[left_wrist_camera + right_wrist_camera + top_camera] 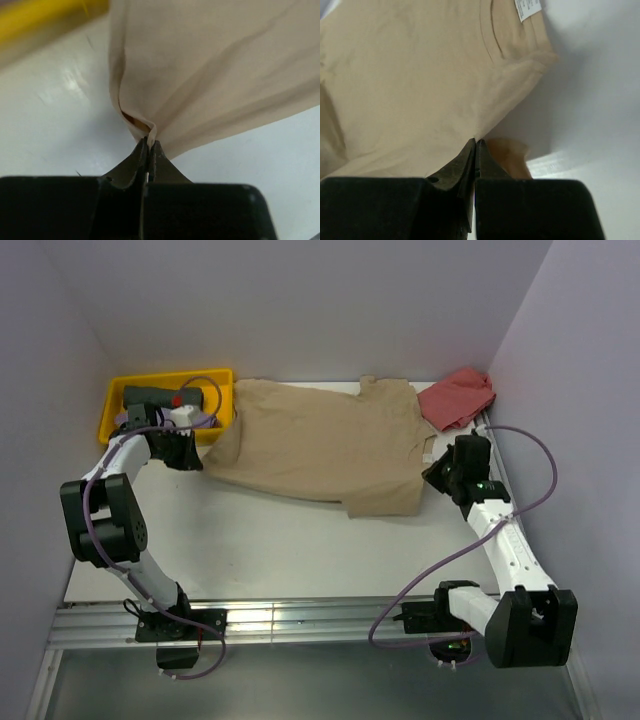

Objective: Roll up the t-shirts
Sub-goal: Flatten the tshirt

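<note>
The tan-beige t-shirt (320, 445) lies spread across the back of the white table. My left gripper (200, 461) is shut on its left edge, and the cloth bunches at the fingertips in the left wrist view (150, 142). My right gripper (433, 472) is shut on its right edge by the collar, as the right wrist view (476, 143) shows. The small white tag (527, 9) sits at the collar. The salmon-pink t-shirt (458, 398) lies crumpled at the back right. A dark green shirt (150, 395) and a lavender one (203, 421) lie in the yellow bin.
The yellow bin (170, 377) stands at the back left corner, just behind my left gripper. Lavender walls close in the table on the left, back and right. A metal rail (300, 620) runs along the near edge by the arm bases.
</note>
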You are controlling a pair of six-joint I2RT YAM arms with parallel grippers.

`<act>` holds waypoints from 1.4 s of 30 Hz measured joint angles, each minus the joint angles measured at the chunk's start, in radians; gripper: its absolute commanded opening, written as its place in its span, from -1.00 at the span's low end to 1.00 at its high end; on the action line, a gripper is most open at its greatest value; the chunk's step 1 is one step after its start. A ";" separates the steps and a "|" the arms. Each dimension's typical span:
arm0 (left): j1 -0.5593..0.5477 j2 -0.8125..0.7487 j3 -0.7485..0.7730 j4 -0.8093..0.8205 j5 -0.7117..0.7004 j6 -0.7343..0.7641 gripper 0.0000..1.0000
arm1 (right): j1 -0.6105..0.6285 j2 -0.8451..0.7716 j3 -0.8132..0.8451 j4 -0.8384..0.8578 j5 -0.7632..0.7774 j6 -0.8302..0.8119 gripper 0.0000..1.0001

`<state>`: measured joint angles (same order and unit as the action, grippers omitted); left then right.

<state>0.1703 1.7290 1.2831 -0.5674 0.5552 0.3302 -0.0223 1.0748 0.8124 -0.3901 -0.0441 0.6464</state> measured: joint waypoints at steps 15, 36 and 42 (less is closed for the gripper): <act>0.000 -0.099 -0.306 -0.007 -0.115 0.132 -0.99 | 0.000 -0.079 -0.185 -0.112 0.074 0.008 -1.00; -0.001 -0.170 -0.391 -0.034 -0.184 0.165 -0.99 | 0.000 0.064 -0.148 -0.171 0.108 0.006 -0.80; -0.018 -0.127 -0.329 -0.039 -0.188 0.146 -0.99 | 0.000 0.208 -0.071 -0.110 0.107 -0.013 0.24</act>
<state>0.1524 1.6020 0.9539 -0.6064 0.3676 0.4767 -0.0223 1.2831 0.7418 -0.4999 0.0631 0.6338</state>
